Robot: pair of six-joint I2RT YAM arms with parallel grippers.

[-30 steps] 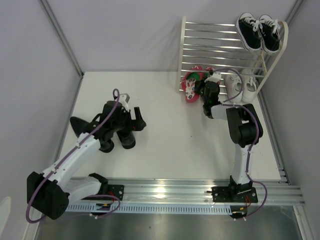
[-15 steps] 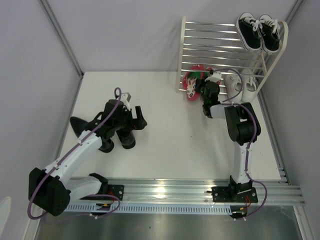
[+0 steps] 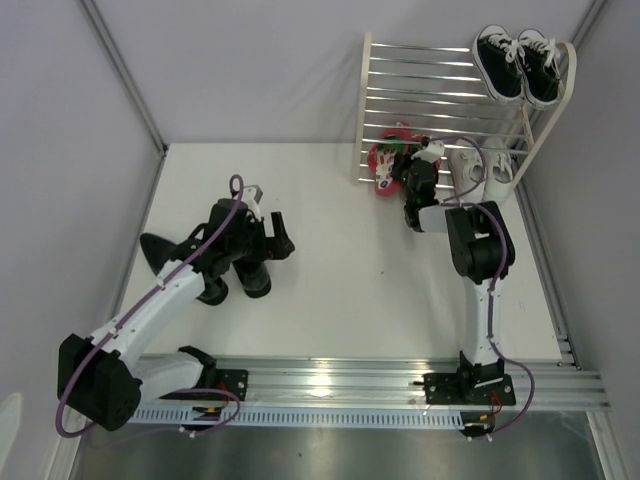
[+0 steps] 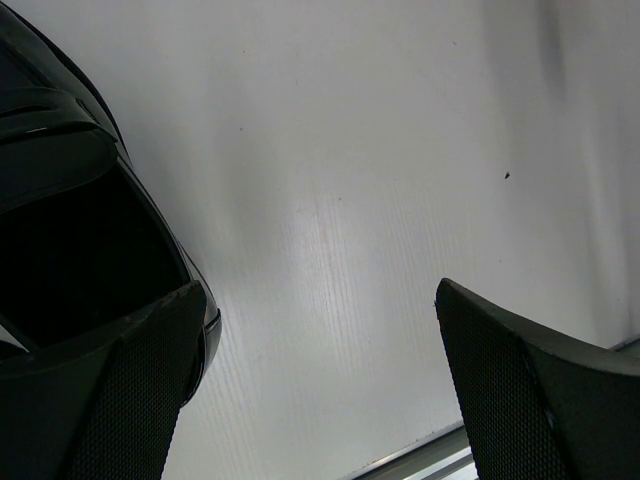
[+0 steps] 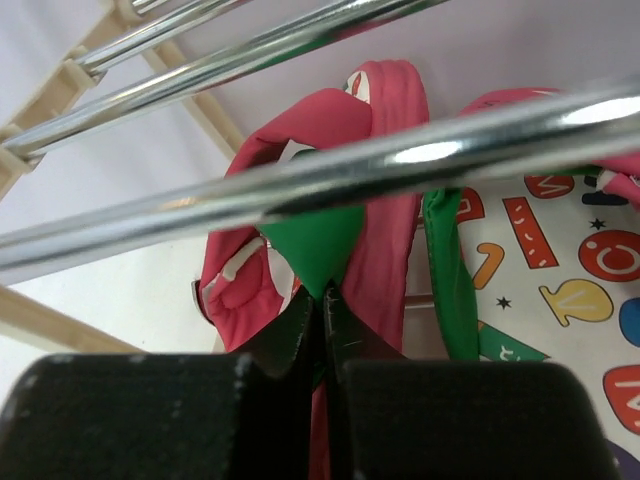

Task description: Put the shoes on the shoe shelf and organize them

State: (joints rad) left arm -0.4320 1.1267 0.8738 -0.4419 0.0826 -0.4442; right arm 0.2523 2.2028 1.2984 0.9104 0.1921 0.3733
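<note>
the right end effector (image 5: 322,300) is pinched shut on the green strap (image 5: 318,245) of a red flip-flop (image 3: 383,168), likely to tuck it onto the lower bars of the shoe shelf (image 3: 366,90) at the tabletop's (image 3: 330,260) far edge, while the left end effector (image 4: 320,390) gapes wide beside a black dress shoe (image 4: 70,230).

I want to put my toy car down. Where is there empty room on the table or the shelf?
The white table is bare between the black dress shoes and the right arm. On the shelf, the top bars are bare left of the black canvas sneakers. Below is crowded: red flip-flops, right pincer, white sneakers.
</note>
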